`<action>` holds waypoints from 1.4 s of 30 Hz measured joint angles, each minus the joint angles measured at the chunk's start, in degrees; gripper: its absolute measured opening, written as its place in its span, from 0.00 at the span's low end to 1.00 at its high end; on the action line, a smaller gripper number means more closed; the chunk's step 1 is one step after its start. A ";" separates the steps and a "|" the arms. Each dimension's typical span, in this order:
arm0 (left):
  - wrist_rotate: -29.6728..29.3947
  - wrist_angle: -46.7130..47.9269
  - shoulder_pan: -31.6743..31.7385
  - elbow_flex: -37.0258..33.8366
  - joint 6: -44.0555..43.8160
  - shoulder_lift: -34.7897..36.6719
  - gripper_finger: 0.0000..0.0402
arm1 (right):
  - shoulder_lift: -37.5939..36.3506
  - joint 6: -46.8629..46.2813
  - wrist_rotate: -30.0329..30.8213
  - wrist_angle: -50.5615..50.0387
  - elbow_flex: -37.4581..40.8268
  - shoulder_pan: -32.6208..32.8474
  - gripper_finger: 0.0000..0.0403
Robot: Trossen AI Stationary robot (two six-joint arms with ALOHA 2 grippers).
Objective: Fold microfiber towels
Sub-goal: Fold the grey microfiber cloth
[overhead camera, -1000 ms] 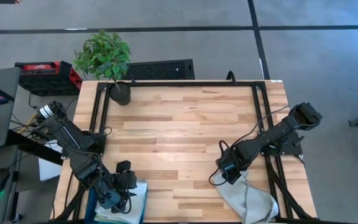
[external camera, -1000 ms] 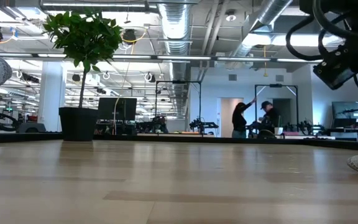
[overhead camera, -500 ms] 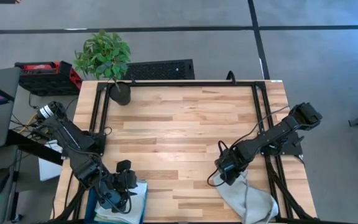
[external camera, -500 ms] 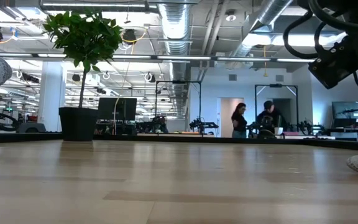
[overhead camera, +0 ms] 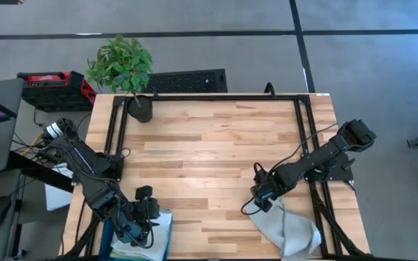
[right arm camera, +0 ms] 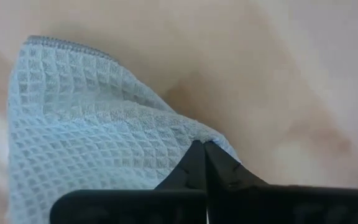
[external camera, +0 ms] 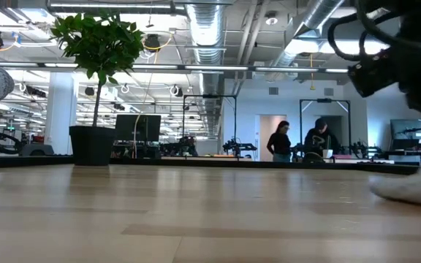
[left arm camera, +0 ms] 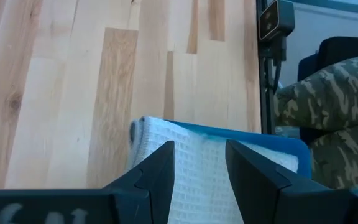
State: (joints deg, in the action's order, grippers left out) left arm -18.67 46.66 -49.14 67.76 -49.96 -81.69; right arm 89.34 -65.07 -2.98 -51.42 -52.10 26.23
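A pale grey microfiber towel (overhead camera: 296, 232) lies crumpled at the table's near right corner, part of it over the edge. It also shows in the right wrist view (right arm camera: 73, 124) and the low view (external camera: 415, 186). My right gripper (overhead camera: 262, 201) is shut on the towel's far left part. At the near left corner my left gripper (overhead camera: 144, 206) stands open above a pale towel (left arm camera: 197, 180) that lies in the teal bin (left arm camera: 284, 142). Its fingers touch nothing. My right gripper pinches a raised fold of the grey towel (right arm camera: 188, 134) between its two shut fingertips (right arm camera: 197, 163). It comes slanting down from the table's right side. The pinched part is drawn up into a peak, while the rest of the towel lies on the table, slack.
A potted plant (overhead camera: 138, 101) stands at the far left corner. A black frame (overhead camera: 209, 98) runs along the table's far, left and right sides. Bare wood fills the middle of the table (overhead camera: 209, 159). People stand far off in the room (external camera: 298, 139).
My right gripper has shut on the grey towel and drawn a little toward the table's left. The pinched part of the towel has risen into a peak and the cloth has pulled narrower; its near end stays at the table's corner.
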 joint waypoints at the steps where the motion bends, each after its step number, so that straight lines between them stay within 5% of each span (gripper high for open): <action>1: -0.10 -0.04 0.01 -0.20 -0.06 0.00 0.34 | 0.00 0.90 1.63 0.00 0.00 -0.75 0.02; 9: -1.68 0.41 0.46 -0.61 -0.49 0.00 0.34 | 0.00 18.62 15.04 -0.99 -6.96 -10.70 0.01; 22: -3.19 0.41 3.85 -0.61 0.35 0.02 0.34 | 0.00 53.24 38.89 -5.10 -36.37 -28.19 0.00; 30: -3.26 0.45 5.44 -0.61 1.71 0.02 0.34 | -0.07 60.15 33.32 -7.05 -41.23 -25.80 0.00; 42: -5.45 0.52 5.44 -0.58 1.78 0.04 0.34 | 0.07 42.49 22.43 -2.24 -16.92 -14.24 0.00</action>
State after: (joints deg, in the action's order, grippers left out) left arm -24.12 47.18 -43.70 67.18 -48.18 -81.65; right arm 89.41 -22.58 19.45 -53.66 -69.02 11.99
